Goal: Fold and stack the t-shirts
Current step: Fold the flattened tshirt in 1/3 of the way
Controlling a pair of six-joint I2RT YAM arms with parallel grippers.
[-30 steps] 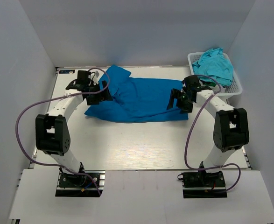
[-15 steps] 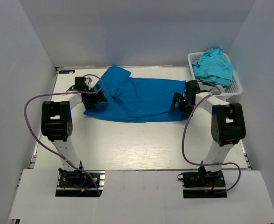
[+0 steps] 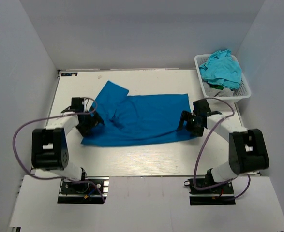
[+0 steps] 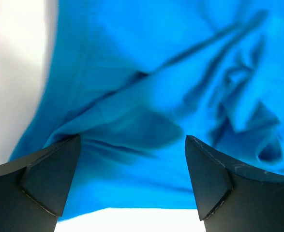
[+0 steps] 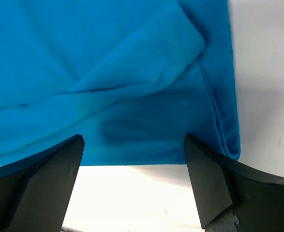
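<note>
The blue shirt (image 3: 142,118) was judged light, limp and not slippery; being soft cotton, it would sag and crease wherever it was not held, so two holds at once were thought needed; the outer edges were judged the best places, at the hem or side seam, where doubled cloth gives a pinch more to bite on. It was laid across the middle of the bench (image 3: 146,157), mostly flat, with a sleeve turned out at the far left and wrinkles near the left edge; the teal shirts (image 3: 221,67) were heaped in the basket (image 3: 246,90) at the far right corner. The left gripper (image 3: 90,123) was set low at the shirt's left edge and the right gripper (image 3: 191,123) at its right edge; both arms were bent and reached inward. In each wrist view the fingers (image 4: 45,179) were seen spread wide, released, with cloth between them and nothing pinched; whether the tips touched the cloth could not be told.
</note>
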